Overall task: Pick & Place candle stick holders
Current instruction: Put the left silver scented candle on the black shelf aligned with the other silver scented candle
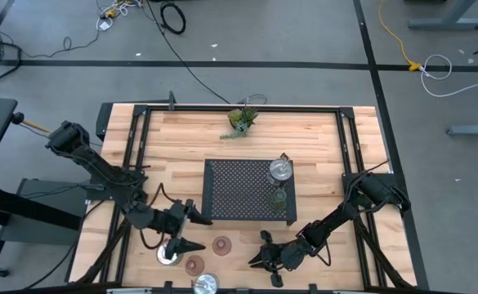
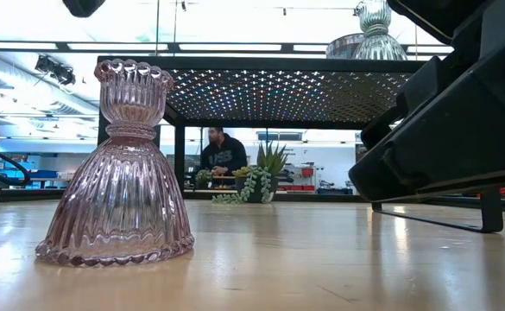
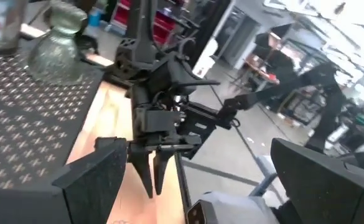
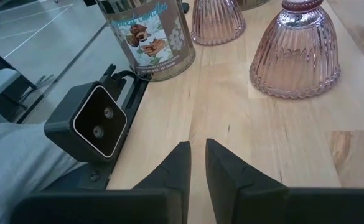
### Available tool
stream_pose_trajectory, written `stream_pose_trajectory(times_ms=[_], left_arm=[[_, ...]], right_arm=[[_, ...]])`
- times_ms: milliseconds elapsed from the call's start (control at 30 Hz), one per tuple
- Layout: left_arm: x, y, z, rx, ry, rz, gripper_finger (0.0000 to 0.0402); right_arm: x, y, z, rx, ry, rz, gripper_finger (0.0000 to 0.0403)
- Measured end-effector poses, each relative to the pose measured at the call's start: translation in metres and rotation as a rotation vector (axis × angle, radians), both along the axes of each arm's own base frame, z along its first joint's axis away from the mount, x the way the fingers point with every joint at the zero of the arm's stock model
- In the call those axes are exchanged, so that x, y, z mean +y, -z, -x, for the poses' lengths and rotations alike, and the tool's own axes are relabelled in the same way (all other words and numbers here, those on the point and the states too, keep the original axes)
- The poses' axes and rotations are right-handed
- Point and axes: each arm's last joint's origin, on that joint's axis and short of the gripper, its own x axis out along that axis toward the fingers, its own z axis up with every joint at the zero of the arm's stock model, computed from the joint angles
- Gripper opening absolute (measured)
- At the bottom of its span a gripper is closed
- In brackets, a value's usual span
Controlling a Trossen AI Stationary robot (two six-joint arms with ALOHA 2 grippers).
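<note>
The holders are ribbed pressed glass, bell-shaped, with a wide skirt, a narrow neck and a fluted cup on top. They are judged stiff, fairly heavy for their size, smooth enough to slip, and liable to chip or break if knocked over or dropped. The neck, just under the cup, is judged the best place for a hold, since the flaring skirt would push the fingers off. The right gripper [image 4: 197,165] is held low over the surface [image 4: 275,143] with its fingers drawn almost together, only a thin slit between them, and nothing is gripped or touched. Two pink holders [image 4: 295,53] stand upright ahead of it, the nearer a little to one side of its line, with a tin [image 4: 147,31] beyond. The left gripper [image 1: 194,231] is spread wide and empty. A tin stands just beside one of its fingers, and a rack [image 1: 239,189] carrying a holder and another tin lies just ahead of it.
</note>
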Motion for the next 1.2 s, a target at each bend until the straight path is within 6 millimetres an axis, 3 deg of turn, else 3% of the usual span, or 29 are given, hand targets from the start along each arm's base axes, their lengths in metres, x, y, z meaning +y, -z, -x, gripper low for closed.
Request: stream_pose_trajectory(times_ms=[200, 300, 467, 633, 900, 1200], left_arm=[[-0.021, -0.026, -0.005, 0.164, -0.134, -0.128, 0.0399], [-0.033, -0.041, -0.013, 0.325, -0.176, -0.212, 0.0399], [-0.051, -0.053, -0.028, 0.640, -0.240, -0.190, 0.0399], [-0.067, -0.057, -0.039, 0.978, -0.263, -0.131, 0.0399], [-0.077, -0.064, -0.044, 1.322, -0.380, -0.102, 0.0399], [-0.087, -0.047, -0.038, 1.497, -0.443, -0.088, 0.0399]], right_arm=[[0.000, 0.000, 0.000, 0.000, 0.000, 0.000, 0.0047], [0.000, 0.000, 0.000, 0.000, 0.000, 0.000, 0.0047], [0.001, 0.000, 0.000, 0.007, -0.016, -0.010, 0.0047], [0.001, 0.000, 0.001, 0.014, -0.008, -0.029, 0.0047], [0.001, 0.000, 0.001, 0.015, -0.008, -0.028, 0.0047], [0.002, 0.000, 0.001, 0.028, -0.045, -0.044, 0.0047]])
